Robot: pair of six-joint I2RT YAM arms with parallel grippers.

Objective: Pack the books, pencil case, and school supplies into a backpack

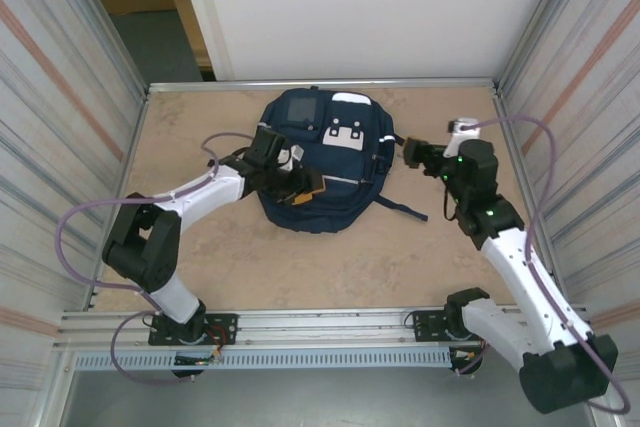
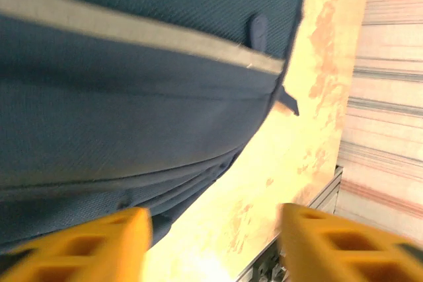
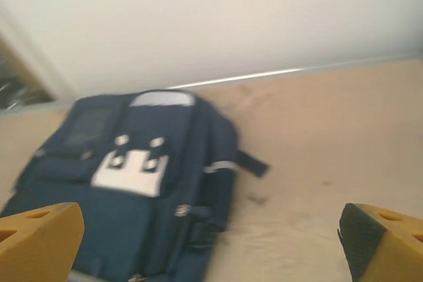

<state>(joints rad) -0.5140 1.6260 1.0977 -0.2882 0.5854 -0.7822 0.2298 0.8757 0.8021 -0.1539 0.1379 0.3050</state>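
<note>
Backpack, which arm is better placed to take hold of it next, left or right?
Probably left. The left gripper is open right at the lower front of the backpack. The right gripper, also open, stands off to the side, apart from it.

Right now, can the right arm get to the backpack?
Probably yes. The right tool hangs open just beside the backpack, on its right side, with bare table between them and nothing in the way.

Left arm: I see white links, black joints.
Right arm: same, plus green lights.
Cables: lilac loops.
Left end effector fingers: orange-yellow.
</note>
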